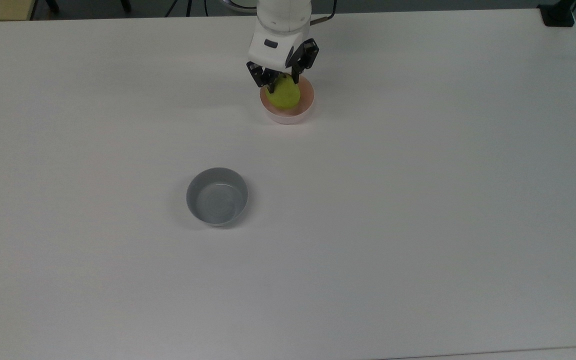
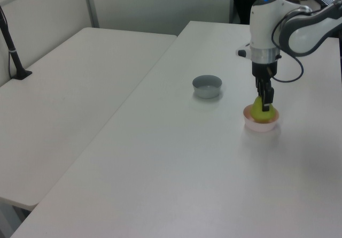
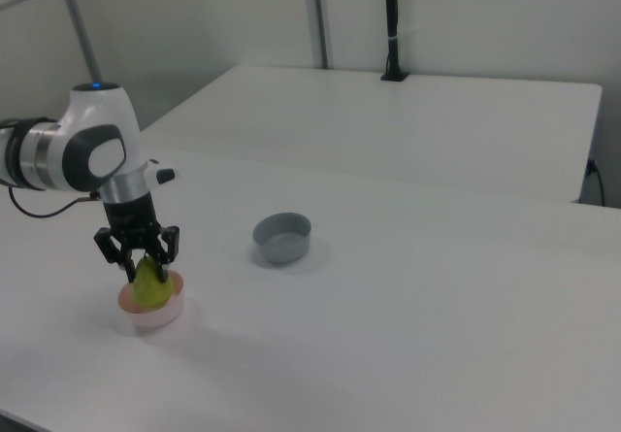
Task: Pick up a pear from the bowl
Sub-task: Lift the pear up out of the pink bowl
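Room: pale partition walls with metal posts stand behind the tables in the left view and the right view.
Table: a broad white table (image 1: pixel 418 200) bears both bowls; no writing or brand mark can be read on anything.
Second table: a second white table (image 2: pixel 64 93) stands alongside, with a dark post clamped at its edge (image 3: pixel 391 24).
Arm: a white robot arm (image 2: pixel 299 29) reaches down from the far edge in the top view, a dark cable looping beside its wrist.
Gripper: the gripper (image 1: pixel 281 80) points straight down over the pink bowl, its black fingers (image 1: pixel 268 79) clasped on the narrow upper part of the pear.
Pink bowl: the pink bowl (image 1: pixel 304 111) sits near the far edge, well apart from the grey bowl.
Grey bowl: the grey bowl (image 1: pixel 217 196) stands nearer the table's middle, with nothing between it and the pink bowl.
Pear: the yellow-green pear (image 1: pixel 284 96) stands upright, its lower half within the pink bowl's rim; whether it touches the bottom cannot be told.
Views: the right view shows both fingers flanking the pear (image 3: pixel 150 282); the left view shows one finger in front of it (image 2: pixel 259 109).
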### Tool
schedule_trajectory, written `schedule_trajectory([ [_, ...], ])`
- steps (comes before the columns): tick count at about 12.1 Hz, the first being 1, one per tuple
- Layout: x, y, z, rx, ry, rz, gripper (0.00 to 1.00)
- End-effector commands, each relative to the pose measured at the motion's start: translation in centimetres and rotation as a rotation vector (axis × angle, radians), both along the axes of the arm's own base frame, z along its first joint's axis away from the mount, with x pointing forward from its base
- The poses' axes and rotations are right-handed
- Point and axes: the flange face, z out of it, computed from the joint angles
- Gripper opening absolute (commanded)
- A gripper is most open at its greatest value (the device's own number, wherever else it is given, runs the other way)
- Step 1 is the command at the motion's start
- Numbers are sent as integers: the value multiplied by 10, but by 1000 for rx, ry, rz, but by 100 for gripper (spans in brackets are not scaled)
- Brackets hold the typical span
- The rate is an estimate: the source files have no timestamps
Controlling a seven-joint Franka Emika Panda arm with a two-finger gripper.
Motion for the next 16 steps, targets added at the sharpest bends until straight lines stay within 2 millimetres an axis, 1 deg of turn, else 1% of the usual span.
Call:
schedule_trajectory([
  [1, 4, -11, 64, 2, 5, -46, 0],
  [4, 12, -32, 129, 3, 8, -77, 0],
  [5, 15, -40, 148, 6, 3, -92, 0],
  [8, 23, -69, 194, 17, -33, -145, 0],
  [9, 26, -86, 210, 22, -53, -175, 0],
  [10, 30, -97, 218, 26, -68, -185, 0],
  [11, 32, -102, 221, 29, -77, -186, 0],
  [13, 36, -106, 224, 33, -88, -188, 0],
  [15, 45, -126, 231, 36, -108, -192, 0],
  [16, 48, -144, 235, 45, -120, -186, 0],
])
